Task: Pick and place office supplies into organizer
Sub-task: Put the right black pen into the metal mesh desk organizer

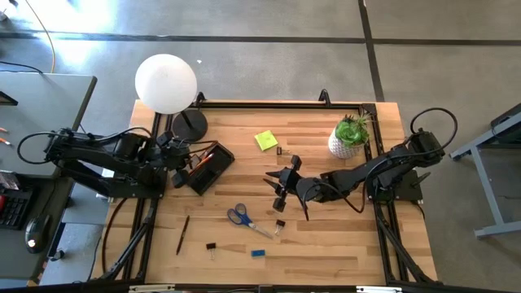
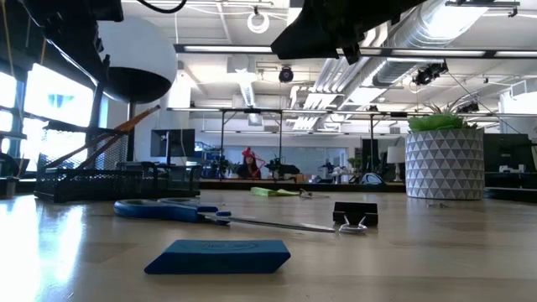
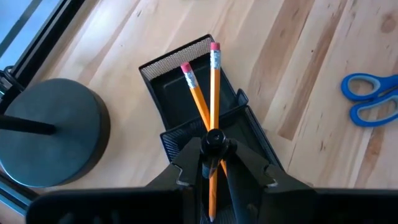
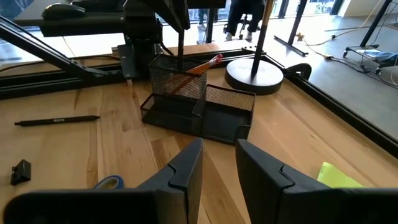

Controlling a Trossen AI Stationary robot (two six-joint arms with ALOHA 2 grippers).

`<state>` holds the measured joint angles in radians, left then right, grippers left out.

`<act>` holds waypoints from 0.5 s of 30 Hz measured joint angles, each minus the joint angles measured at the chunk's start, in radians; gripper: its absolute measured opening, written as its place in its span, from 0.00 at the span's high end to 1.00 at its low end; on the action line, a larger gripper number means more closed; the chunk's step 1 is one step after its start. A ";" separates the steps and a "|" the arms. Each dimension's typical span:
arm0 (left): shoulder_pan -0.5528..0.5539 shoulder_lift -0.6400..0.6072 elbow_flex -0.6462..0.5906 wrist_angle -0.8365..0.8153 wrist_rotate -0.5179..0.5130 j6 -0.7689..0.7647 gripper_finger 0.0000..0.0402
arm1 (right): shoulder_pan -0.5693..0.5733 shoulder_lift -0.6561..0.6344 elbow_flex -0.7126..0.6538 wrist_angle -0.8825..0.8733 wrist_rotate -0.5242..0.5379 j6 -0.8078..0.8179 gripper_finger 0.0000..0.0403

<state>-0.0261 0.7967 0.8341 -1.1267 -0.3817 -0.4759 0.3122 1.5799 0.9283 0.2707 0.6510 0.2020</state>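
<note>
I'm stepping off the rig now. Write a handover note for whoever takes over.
Left gripper: over the organizer, shut on a dark pen held upright above its tall cup.
Right gripper: mid-table, fingers apart, holding nothing.
Done: two pencils lean in the organizer.
Left on the table: scissors, eraser, sticky-note pad, another pen near the front left, and binder clips at the front, by the scissors and beside the pad.
Leave alone: plant and lamp.
</note>
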 joint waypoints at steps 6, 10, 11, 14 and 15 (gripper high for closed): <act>0.000 0.000 0.000 0.001 -0.008 -0.002 0.83 | 0.000 0.000 0.000 0.000 0.000 0.000 0.78; 0.000 0.000 0.000 0.001 -0.026 -0.004 0.69 | 0.000 0.000 0.000 0.000 0.000 0.000 0.78; 0.000 0.000 0.000 0.002 -0.027 -0.004 0.66 | 0.000 0.000 0.000 0.000 0.000 0.000 0.78; 0.000 0.000 0.000 0.001 -0.027 -0.004 0.58 | 0.000 0.000 0.000 0.000 0.000 0.000 0.78; 0.000 0.000 0.000 0.002 -0.027 -0.004 0.56 | 0.000 0.000 0.000 0.000 0.000 0.000 0.78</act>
<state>-0.0265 0.7963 0.8341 -1.1252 -0.4091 -0.4801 0.3122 1.5803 0.9283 0.2707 0.6506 0.2020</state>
